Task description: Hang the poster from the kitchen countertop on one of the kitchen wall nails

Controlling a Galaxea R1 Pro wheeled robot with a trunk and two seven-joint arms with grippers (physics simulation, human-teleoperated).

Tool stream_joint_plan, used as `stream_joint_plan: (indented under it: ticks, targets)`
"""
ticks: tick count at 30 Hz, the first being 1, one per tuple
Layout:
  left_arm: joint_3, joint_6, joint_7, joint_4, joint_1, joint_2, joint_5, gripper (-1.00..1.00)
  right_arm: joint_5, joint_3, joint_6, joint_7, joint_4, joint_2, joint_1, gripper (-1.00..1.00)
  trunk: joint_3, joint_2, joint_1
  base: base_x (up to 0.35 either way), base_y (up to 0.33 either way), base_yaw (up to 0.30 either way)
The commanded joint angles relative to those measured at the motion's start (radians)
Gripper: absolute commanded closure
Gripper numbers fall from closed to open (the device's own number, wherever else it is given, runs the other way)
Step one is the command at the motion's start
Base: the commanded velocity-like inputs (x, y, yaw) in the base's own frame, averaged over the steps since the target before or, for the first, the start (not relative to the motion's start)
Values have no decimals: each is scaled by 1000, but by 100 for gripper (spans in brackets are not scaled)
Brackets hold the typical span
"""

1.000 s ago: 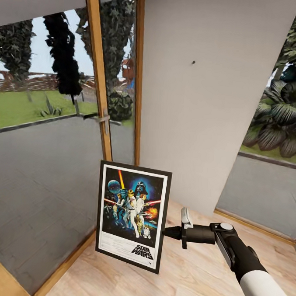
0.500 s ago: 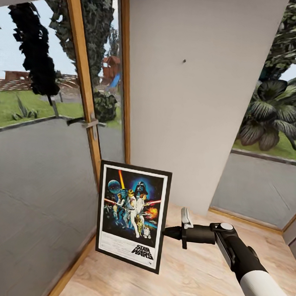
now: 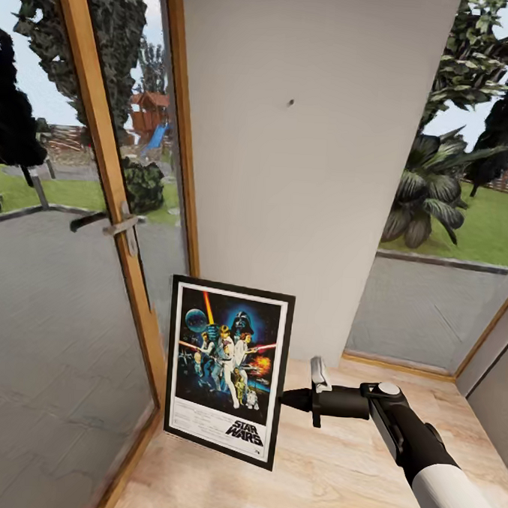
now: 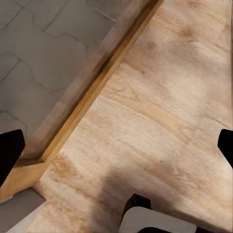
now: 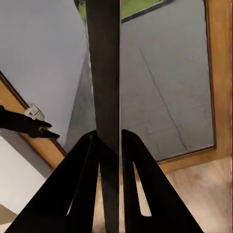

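Overall brightness: even, daylit, bright in all three views.
Light source: outdoors, through the glass door [image 3: 71, 288] and side window [image 3: 444, 220]; no lamp visible.
Wall [image 3: 304, 174]: flat pale grey, no hot spots, slight darkening toward its lower part.
Shadows: soft and faint; a blurred dark patch on the wood floor [image 4: 160, 107] in the left wrist view, another weak one below the poster [image 3: 227, 369] in the head view.
Glare: none; glass dull and greyish over the paving.
Sharpness: poster print crisp; foliage outside blocky; floor grain smeared in the left wrist view.
Distortion: strong wide-angle lean of door frame and wall edges in the head view.
Right wrist view: poster edge [image 5: 108, 97] and fingers [image 5: 82, 189] near-black, without surface detail.
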Motion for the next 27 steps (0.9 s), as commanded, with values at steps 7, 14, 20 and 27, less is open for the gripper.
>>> stream_joint_plan:
  ticks: [7,14,20,27]
  targets:
    - [3,0,-6,-1,0,0,0,-100,-5,3,13,3,1,-1,-2,100,1,-2,1,207,227,-300]
    - [3,-2,-5,-1,0,0,0,-100,-5,3,13,3,2,-1,-1,100,5,-2,1,30,32,-300]
    - [3,-2,-3,-1,0,0,0,-100,-5,3,15,3,3,-1,-1,100,8,-2,1,2,2,-300]
    - [3,-2,-2,-1,0,0,0,-100,-5,3,15,3,3,-1,-2,100,10,-2,1,3,0,-158]
